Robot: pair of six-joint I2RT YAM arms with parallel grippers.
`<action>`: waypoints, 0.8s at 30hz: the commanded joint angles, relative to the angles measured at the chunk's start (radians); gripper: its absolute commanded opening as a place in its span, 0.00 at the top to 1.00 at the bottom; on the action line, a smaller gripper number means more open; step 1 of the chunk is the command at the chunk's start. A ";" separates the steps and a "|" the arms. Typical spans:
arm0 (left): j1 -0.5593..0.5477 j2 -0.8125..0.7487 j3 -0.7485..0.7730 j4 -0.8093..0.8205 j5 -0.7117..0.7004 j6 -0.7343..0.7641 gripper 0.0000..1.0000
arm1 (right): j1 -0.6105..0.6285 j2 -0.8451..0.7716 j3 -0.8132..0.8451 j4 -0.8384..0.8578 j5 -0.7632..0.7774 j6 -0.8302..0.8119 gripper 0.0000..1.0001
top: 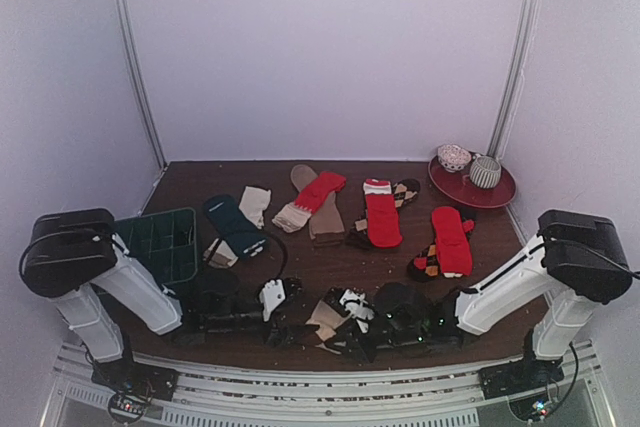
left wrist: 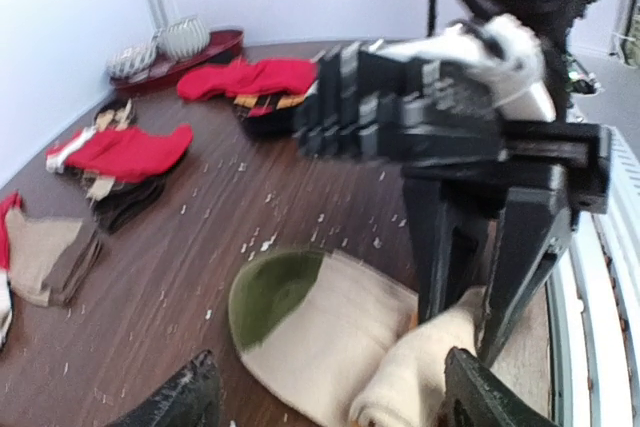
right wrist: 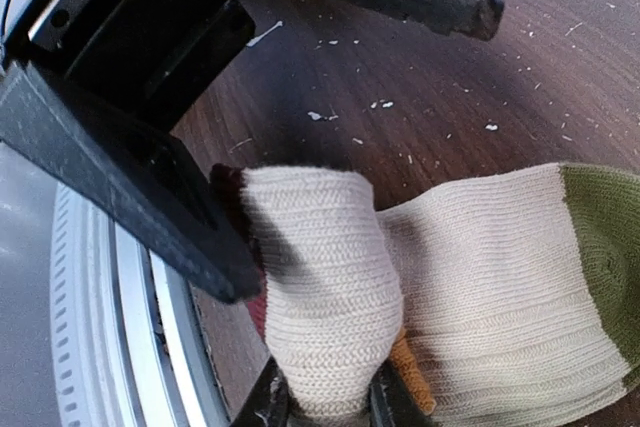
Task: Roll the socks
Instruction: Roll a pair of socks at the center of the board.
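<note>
A cream ribbed sock (right wrist: 480, 277) with an olive-green toe lies at the table's (top: 330, 257) 6 o'clock edge, its cuff rolled and pinched in my right gripper (right wrist: 328, 402), while my left gripper (left wrist: 335, 392) gapes wide close by.

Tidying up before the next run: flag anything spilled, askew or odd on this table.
Small white flecks are strewn across the dark table, some right beside the half-rolled cream sock. They look like spilled crumbs or lint; I cannot tell which.
</note>
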 commanded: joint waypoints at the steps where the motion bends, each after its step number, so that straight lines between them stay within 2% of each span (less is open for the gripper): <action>1: 0.000 0.124 0.035 0.264 0.151 0.079 0.25 | -0.022 0.081 -0.087 -0.229 -0.178 0.079 0.87; 6: 0.000 0.189 0.010 0.337 0.214 0.033 0.26 | -0.068 0.069 -0.088 -0.278 -0.201 0.042 0.87; 11: 0.000 0.177 0.006 0.238 0.245 0.015 0.33 | -0.104 0.074 -0.083 -0.315 -0.222 0.013 0.87; 17: 0.000 0.210 0.022 0.196 0.238 -0.005 0.39 | -0.116 0.102 -0.051 -0.346 -0.230 -0.012 0.87; 19: 0.000 0.221 0.037 0.164 0.239 -0.006 0.44 | -0.116 0.106 -0.046 -0.352 -0.230 -0.013 0.87; 24: 0.001 0.236 0.039 0.125 0.226 -0.025 0.64 | -0.120 0.105 -0.044 -0.359 -0.229 -0.010 0.87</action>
